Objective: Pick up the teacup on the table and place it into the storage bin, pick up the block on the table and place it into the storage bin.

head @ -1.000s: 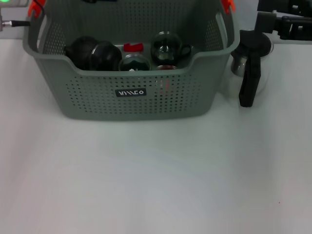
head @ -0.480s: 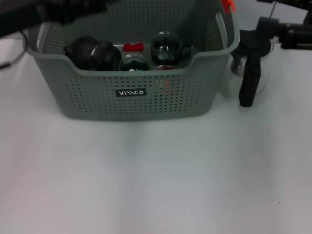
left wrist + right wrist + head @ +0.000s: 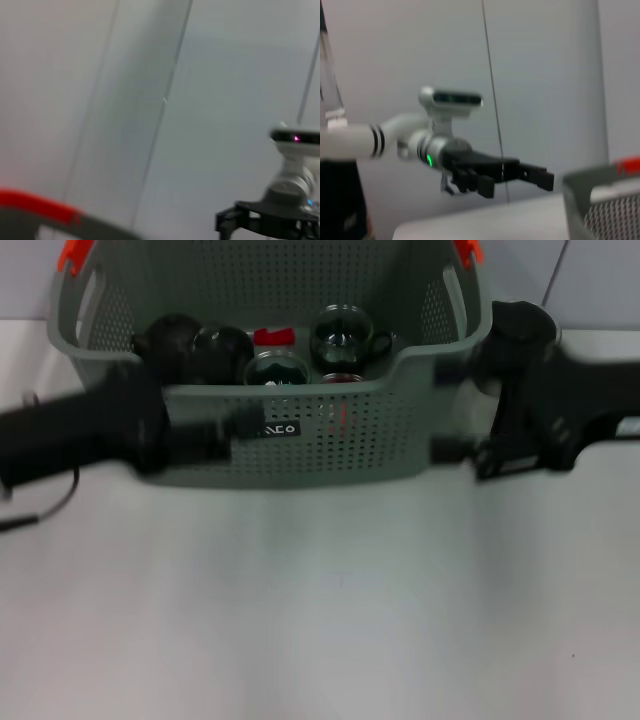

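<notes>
The grey-green storage bin point(image 3: 400, 445) stands at the back middle of the table. Inside it lie a glass teacup point(image 3: 345, 335) with a dark handle, a second glass cup point(image 3: 276, 370), a red block point(image 3: 272, 337) and two dark teapots point(image 3: 190, 345). My left gripper point(image 3: 243, 428) is blurred in front of the bin's front wall, over its label. My right gripper point(image 3: 452, 450) hangs blurred at the bin's right front corner. Neither shows anything in it. The right wrist view shows the left gripper point(image 3: 520, 175) far off beside a bin corner point(image 3: 600, 200).
A glass pitcher with a black lid point(image 3: 518, 328) stands right of the bin, partly behind my right arm. White table point(image 3: 320, 620) stretches in front of the bin. The left wrist view catches an orange-red handle clip point(image 3: 35, 205) and the right gripper point(image 3: 270, 222).
Both arms have swung down from the upper corners to in front of the bin. The things inside the bin and the pitcher have not moved.
</notes>
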You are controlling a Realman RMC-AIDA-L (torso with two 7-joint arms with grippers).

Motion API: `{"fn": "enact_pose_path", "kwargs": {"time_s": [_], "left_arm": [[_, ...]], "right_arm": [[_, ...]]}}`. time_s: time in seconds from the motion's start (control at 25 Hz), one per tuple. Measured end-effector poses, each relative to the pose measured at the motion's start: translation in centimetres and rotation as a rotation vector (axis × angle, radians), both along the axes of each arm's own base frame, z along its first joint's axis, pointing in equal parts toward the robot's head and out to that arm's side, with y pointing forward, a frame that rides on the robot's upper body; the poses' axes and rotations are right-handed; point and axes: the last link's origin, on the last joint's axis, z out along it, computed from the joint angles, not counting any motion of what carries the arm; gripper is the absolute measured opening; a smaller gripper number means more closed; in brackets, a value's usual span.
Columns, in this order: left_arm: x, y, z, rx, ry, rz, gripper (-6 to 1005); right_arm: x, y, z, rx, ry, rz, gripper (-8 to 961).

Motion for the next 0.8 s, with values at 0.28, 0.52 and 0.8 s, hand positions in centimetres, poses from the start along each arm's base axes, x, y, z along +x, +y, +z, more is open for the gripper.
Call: {"fn": "enact_pose_path", "kwargs": {"time_s": [0.28, 0.52, 0.8], "left_arm": [[-2.1, -1.5, -2.8, -0.131, 0.112, 0.024, 952], [-2.7, -2.0, -3.4, -0.16, 0.14, 0.036, 952], [-2.6, -2.0, -3.4, -0.167, 0.142, 0.03, 952]], "right_arm": [[0.0, 0.0, -4.1, -0.089, -0.178, 0.007, 947], [0.1, 0.1, -5.1, -0.12, -0.246, -0.011, 947], [0.7, -0.1, -4.8, -0.119, -0.246, -0.03, 947]]}}
